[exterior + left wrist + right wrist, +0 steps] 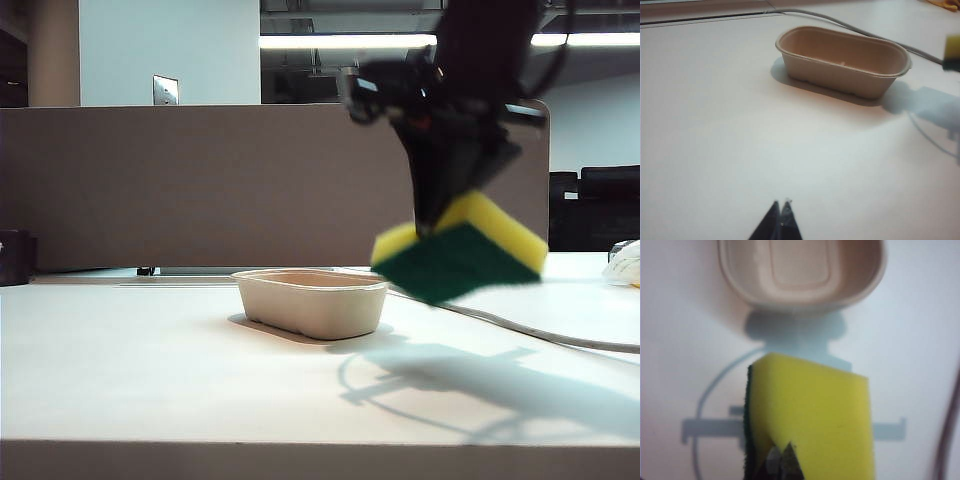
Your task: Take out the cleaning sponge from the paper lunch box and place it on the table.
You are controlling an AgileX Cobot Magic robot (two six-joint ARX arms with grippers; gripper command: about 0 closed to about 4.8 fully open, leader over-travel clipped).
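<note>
My right gripper (432, 228) is shut on the cleaning sponge (462, 250), a yellow block with a dark green face, hanging tilted in the air to the right of the paper lunch box (312, 300). In the right wrist view the cleaning sponge (812, 415) fills the space in front of my right gripper (781, 447), above the table (920, 340), with the empty paper lunch box (800, 275) beyond it. My left gripper (781, 204) is shut with nothing in it, low over the table (715, 125) well short of the paper lunch box (845, 62). A yellow corner of the sponge (953, 52) shows at that view's edge.
A grey cable (540, 330) runs across the table behind and to the right of the box. A grey-brown partition (200, 180) stands along the back. A dark object (15, 257) sits far left, and a pale bundle (625, 265) at the far right edge.
</note>
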